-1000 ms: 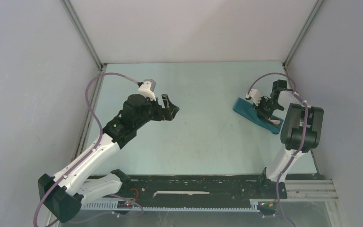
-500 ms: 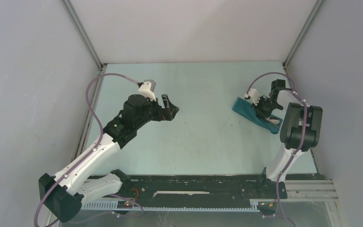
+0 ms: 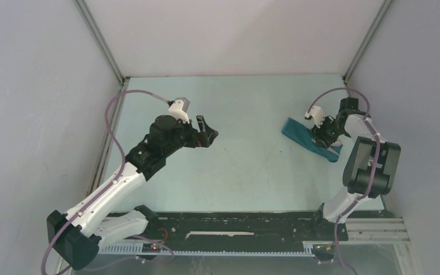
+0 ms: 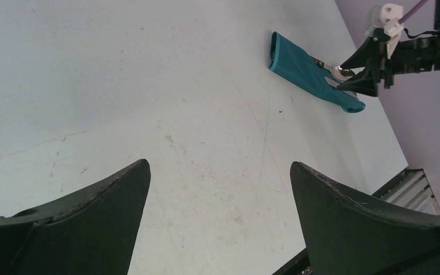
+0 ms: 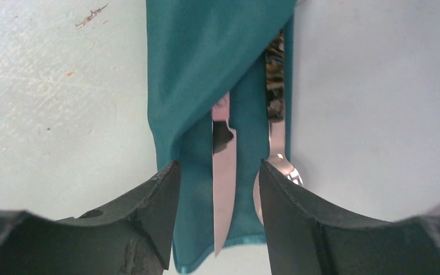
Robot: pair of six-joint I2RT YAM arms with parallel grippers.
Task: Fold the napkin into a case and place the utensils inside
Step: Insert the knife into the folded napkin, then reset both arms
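My right pincer (image 5: 218,169) stands apart, straddling the knife (image 5: 224,189) that pokes from the case (image 5: 206,69), a narrow teal strip at the table's (image 3: 246,166) far right (spoon (image 5: 278,166) alongside). My left pincer (image 4: 219,165) gapes wide.

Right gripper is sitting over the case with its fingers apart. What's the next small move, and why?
Probably lift the right gripper straight up, clear of the case. Its jaws stand open on either side of the knife without touching it. The knife and the spoon both lie with their far ends tucked under the teal fold. A straight lift should avoid dragging the cloth.
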